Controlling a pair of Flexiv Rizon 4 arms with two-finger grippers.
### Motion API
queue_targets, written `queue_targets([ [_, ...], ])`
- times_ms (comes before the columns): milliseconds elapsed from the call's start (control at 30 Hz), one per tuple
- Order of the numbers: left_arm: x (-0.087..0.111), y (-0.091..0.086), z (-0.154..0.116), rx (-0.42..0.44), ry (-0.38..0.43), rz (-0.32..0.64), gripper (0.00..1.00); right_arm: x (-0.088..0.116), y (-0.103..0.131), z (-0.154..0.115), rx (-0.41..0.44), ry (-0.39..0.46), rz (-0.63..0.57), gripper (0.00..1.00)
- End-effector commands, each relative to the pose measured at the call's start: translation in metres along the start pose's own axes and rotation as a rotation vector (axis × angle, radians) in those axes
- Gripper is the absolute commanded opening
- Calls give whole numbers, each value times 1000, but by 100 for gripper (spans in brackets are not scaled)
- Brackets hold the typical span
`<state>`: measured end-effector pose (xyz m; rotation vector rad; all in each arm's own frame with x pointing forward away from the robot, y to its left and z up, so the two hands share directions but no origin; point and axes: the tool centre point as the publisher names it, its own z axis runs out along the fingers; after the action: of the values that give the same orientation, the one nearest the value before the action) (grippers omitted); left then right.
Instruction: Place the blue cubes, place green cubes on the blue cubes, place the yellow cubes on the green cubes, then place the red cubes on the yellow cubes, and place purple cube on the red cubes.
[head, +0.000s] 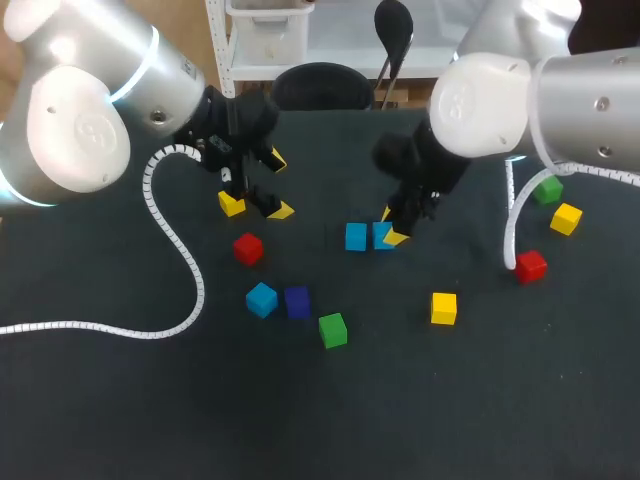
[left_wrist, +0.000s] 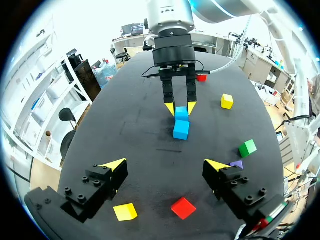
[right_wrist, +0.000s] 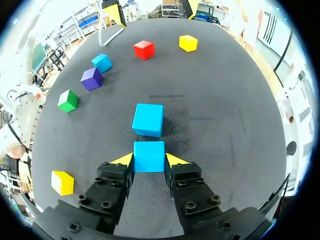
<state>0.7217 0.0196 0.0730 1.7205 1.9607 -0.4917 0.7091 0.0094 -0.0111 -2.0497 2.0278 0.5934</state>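
My right gripper (right_wrist: 149, 160) is shut on a blue cube (right_wrist: 149, 156), low at the table's middle; in the head view this gripper (head: 392, 234) and its cube (head: 381, 235) stand right beside a second blue cube (head: 356, 237). A narrow gap shows between the two blue cubes (right_wrist: 148, 120). My left gripper (head: 278, 186) hangs open at the back left with nothing between its fingers. In its wrist view the gripper (left_wrist: 165, 165) is above a yellow cube (left_wrist: 125, 211) and a red cube (left_wrist: 183, 207). A third blue cube (head: 261, 299) is just beside the purple cube (head: 297, 301).
A green cube (head: 332, 330) and a yellow cube (head: 444, 308) lie toward the front. At the right are a red cube (head: 530, 266), a yellow cube (head: 566, 218) and a green cube (head: 547, 190). A white cable (head: 180, 260) trails over the left side.
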Motion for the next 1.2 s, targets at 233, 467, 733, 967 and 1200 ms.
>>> queue_targets([
  [233, 1, 1, 0, 1, -1, 1, 100, -2, 1, -2, 11, 19, -12, 0],
  [467, 1, 1, 0, 1, -1, 1, 100, 0, 3, -3, 15, 21, -14, 0],
  [733, 1, 1, 0, 1, -1, 1, 100, 1, 4, -3, 12, 25, -14, 0],
  [967, 1, 1, 0, 1, -1, 1, 100, 0, 1, -3, 13, 24, -15, 0],
  [1200, 1, 1, 0, 1, -1, 1, 100, -1, 0, -2, 13, 20, -16, 0],
])
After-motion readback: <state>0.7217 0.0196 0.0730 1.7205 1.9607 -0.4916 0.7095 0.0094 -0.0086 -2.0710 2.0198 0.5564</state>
